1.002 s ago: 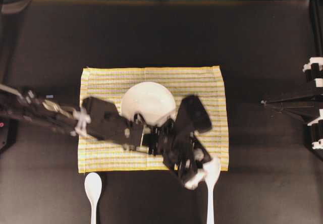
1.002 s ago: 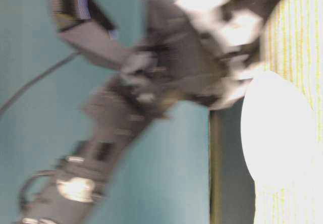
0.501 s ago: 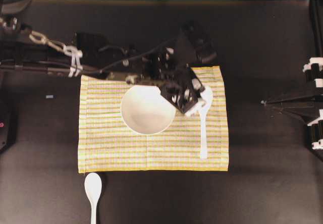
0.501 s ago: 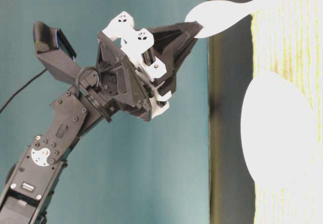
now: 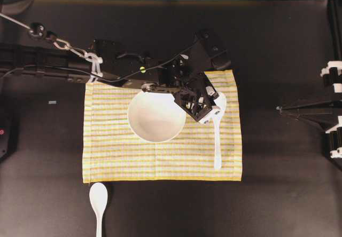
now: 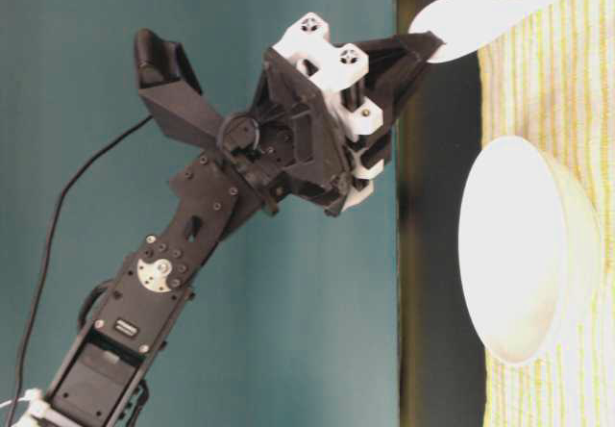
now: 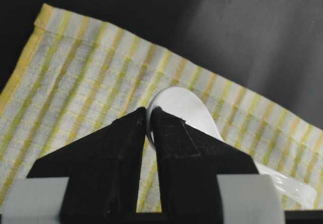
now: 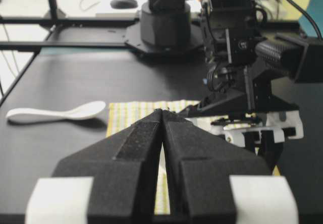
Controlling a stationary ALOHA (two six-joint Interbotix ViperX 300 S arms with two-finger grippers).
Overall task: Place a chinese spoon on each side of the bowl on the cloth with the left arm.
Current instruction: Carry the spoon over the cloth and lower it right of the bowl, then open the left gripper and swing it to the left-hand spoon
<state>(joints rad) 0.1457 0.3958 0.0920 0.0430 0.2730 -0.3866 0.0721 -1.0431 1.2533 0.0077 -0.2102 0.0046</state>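
First spoon held over the cloth, right of the bowl

The black left arm's fingers (image 5: 212, 108) pinch the scoop end of a glossy white ceramic Chinese spoon (image 5: 217, 135), its handle trailing over the yellow, white and grey striped cloth (image 5: 112, 146) just beside the round white bowl (image 5: 156, 116), on its right in the overhead view; gripping the scoop lets the handle lie parallel to the bowl. A second white spoon (image 5: 98, 199) waits on the dark tabletop (image 5: 278, 194) below the cloth's left corner. The right arm's fingers (image 8: 162, 120) are pressed together, idle.
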